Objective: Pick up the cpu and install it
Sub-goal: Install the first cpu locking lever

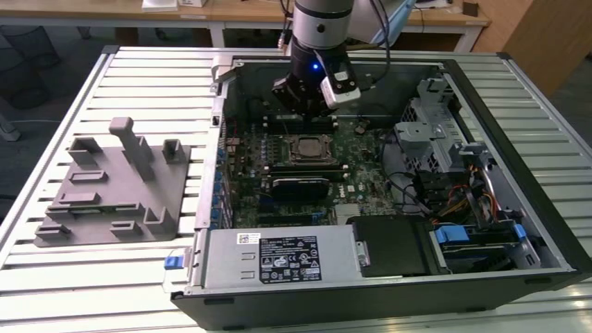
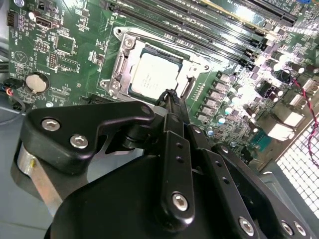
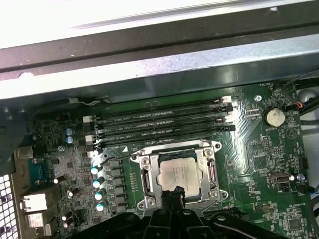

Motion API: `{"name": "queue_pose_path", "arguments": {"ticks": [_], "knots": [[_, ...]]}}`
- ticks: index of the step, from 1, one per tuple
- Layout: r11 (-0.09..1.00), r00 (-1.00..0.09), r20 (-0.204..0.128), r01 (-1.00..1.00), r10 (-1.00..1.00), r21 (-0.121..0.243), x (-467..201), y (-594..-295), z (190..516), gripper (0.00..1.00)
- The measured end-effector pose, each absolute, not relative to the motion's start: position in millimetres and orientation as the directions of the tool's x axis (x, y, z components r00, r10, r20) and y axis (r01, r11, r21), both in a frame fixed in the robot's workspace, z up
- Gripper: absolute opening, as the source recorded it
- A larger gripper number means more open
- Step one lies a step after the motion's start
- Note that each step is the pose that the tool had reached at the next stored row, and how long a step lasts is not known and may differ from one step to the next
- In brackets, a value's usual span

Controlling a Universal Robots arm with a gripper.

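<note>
On a slatted table [image 1: 93, 277], an open case [image 1: 370, 300] holds the cpu [image 2: 152, 74] seated in its socket [image 2: 121, 62]. The gripper [image 2: 169, 95], pressed together and empty, hovers at the socket's twelve o'clock in the exterior view.

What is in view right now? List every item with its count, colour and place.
cpu: one, silvery, inside the socket frame.
socket frame: one, metal, mid motherboard.
motherboard: one, green, inside the case.
memory slots: eight, black, beside the socket frame.
coin battery: one, silver, on the motherboard.
computer case: one, black, open, on the table.
tray: one, grey, on the exterior view's left of the case.
table: one, pale, slatted, under everything.
gripper: one, black, shut and empty, near the socket frame.
</note>
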State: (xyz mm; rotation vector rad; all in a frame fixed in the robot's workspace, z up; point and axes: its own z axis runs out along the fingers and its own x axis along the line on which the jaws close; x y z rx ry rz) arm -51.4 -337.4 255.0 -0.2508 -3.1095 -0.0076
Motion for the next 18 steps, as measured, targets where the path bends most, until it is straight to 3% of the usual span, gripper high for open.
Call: {"name": "queue_pose_path", "arguments": {"ticks": [18], "knots": [[0.995, -0.995, 0.022, 0.101, 0.101, 0.004, -69, -337, 255, 0.11]]}}
